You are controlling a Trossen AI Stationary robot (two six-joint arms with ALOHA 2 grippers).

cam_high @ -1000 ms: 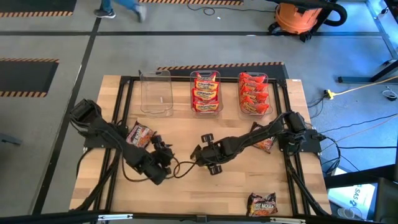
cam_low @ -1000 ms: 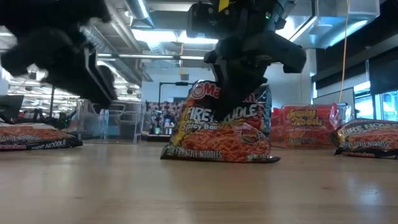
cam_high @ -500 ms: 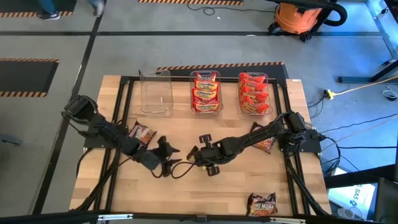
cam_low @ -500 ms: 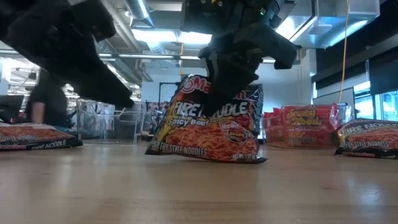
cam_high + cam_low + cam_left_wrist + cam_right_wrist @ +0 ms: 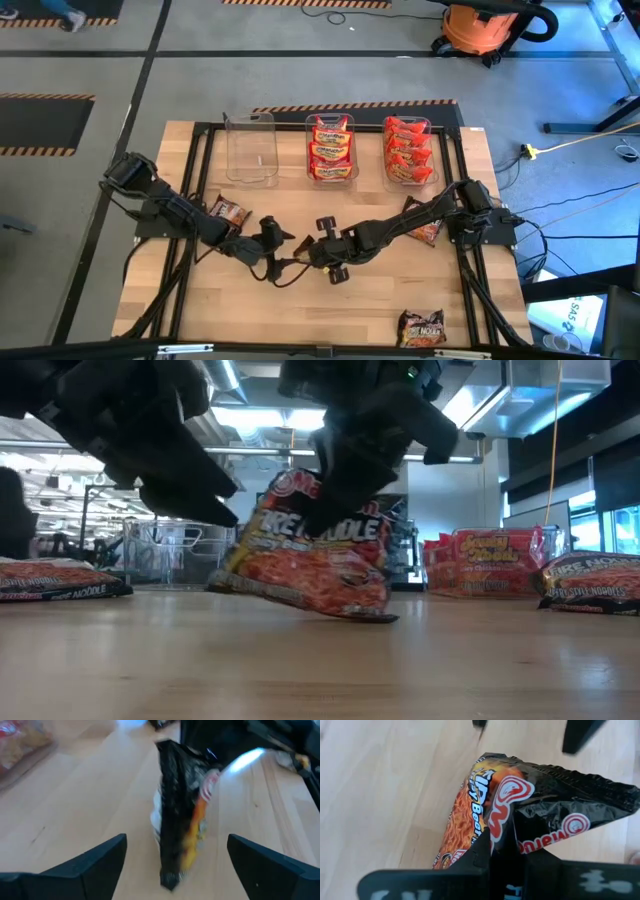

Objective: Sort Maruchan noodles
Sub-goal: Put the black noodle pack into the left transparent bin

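Note:
My right gripper (image 5: 316, 250) (image 5: 505, 865) is shut on a dark Maruchan noodle packet (image 5: 310, 555) (image 5: 520, 805) at mid-table. The packet stands on edge and tilts. My left gripper (image 5: 284, 248) (image 5: 175, 865) is open just left of it. Its two fingers point at the packet's edge (image 5: 177, 820) from a short way off, one to each side, and do not touch it. One dark packet (image 5: 226, 213) lies flat under the left arm. Another (image 5: 426, 228) lies under the right arm. My right gripper pinches the packet's upper sealed end (image 5: 506, 837), by the round logo, between its two fingers. The fingers slant down from the table's right side. The packet hangs tilted below them, one lower corner (image 5: 365, 616) low by the table and the other (image 5: 220, 584) raised.
Three clear bins stand along the far edge: one empty (image 5: 250, 148), one with orange-yellow packets (image 5: 331, 148), one with red packets (image 5: 407, 150). One more dark packet (image 5: 422, 327) lies by the near edge. A black frame rims the table.
My left gripper has swung toward the held packet, rolling and levelling as it went. My right gripper has tipped a little in place. The packet has gone from upright to leaning, its lower left corner lifted off the table.

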